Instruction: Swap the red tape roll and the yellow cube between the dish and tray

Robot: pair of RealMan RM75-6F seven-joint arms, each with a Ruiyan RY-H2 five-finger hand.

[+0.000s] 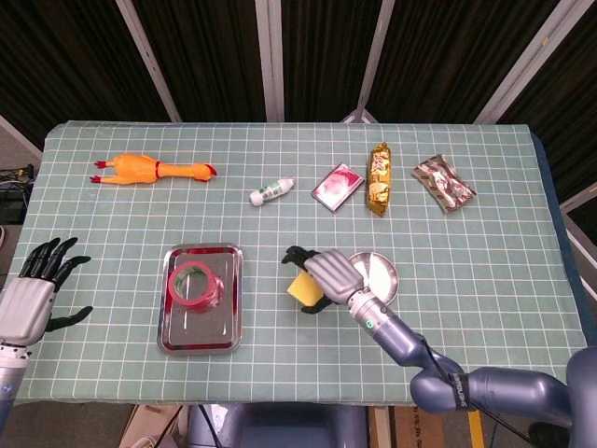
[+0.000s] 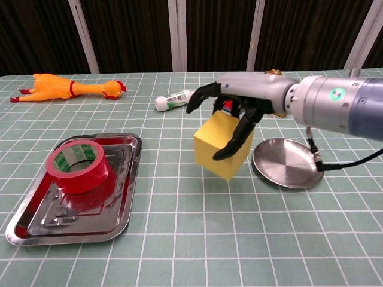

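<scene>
A table covered in a pale green checked cloth [image 1: 466, 271] fills both views, with dark slatted panels and white bars behind it.

Lower left of centre in the head view lies the steel tray [image 1: 201, 327], a shallow rectangular pan; the chest view shows it at lower left [image 2: 119, 203]. The red tape roll [image 1: 191, 283] lies flat in the tray's far half, its hollow core facing up and a green printed liner visible inside it [image 2: 78, 167]. The near half of the tray is bare metal.

Right of centre sits the round metal dish [image 1: 382, 280], and in the chest view its shiny bowl [image 2: 287, 164] holds nothing that can be seen.

The right hand [image 1: 326, 275] reaches in from the lower right and grips the yellow cube [image 1: 300, 289], fingers curled over its top and far side, thumb down its near face. In the chest view the cube [image 2: 215, 146] is tilted and lifted clear of the cloth, just left of the dish rim, with the hand [image 2: 242, 107] wrapped over it.

The left hand [image 1: 33, 299] is at the far left edge of the head view, fingers spread and holding nothing.

Along the upper part of the table lie a rubber chicken [image 1: 149, 170], a small white bottle [image 1: 270, 192], a red flat case [image 1: 337, 186], a gold snack packet [image 1: 379, 179] and a red-and-white foil packet [image 1: 444, 182].
</scene>
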